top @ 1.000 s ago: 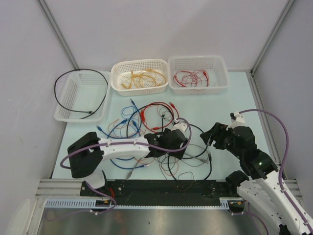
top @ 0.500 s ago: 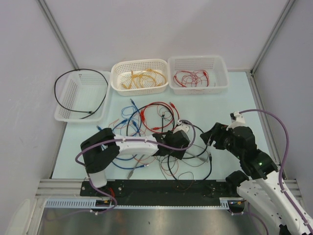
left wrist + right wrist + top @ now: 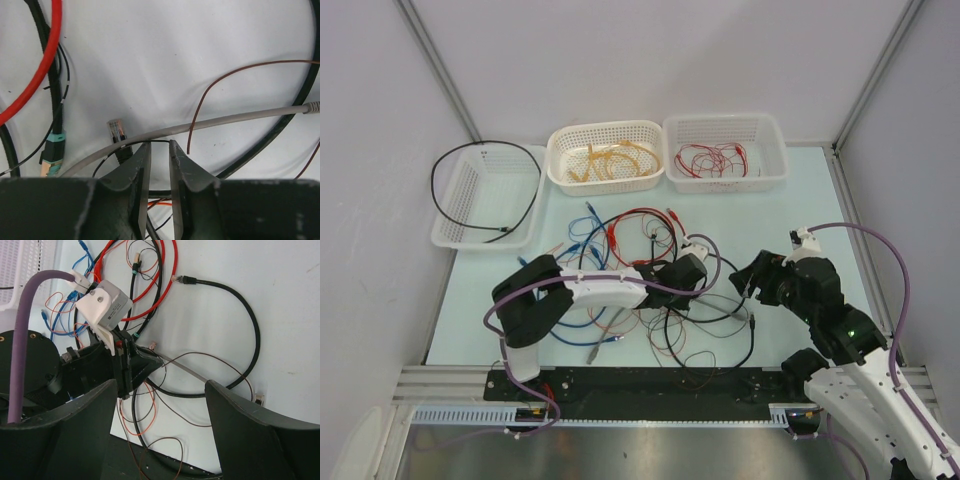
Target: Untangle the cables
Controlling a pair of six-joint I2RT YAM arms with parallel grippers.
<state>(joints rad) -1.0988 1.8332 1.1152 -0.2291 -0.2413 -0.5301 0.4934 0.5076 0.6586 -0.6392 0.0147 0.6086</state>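
The cables point(image 3: 640, 270) lie tangled mid-table: red, blue, black, grey and brown loops. My left gripper point(image 3: 700, 290) is low over the tangle's right part. In the left wrist view my left gripper point(image 3: 159, 145) shows its jaws narrowed, with a gap still between them. A thin black wire point(image 3: 127, 146) crosses at their tips. A grey cable point(image 3: 240, 117) runs just beyond, beside a clear plug point(image 3: 116, 131) and a brown wire point(image 3: 220, 82). My right gripper point(image 3: 748, 278) hangs wide open to the right, holding nothing; in its own view the right gripper point(image 3: 161, 385) faces the left one.
Three white baskets stand at the back: the left basket point(image 3: 485, 243) has a black cable loop draped over it, the middle basket point(image 3: 606, 128) holds yellow cables, the right basket point(image 3: 720, 119) holds red wires. A thick black cable point(image 3: 250, 330) curves on the right.
My left arm has stretched further right over the tangle, and its jaws have narrowed from wide open. The right arm has not moved.
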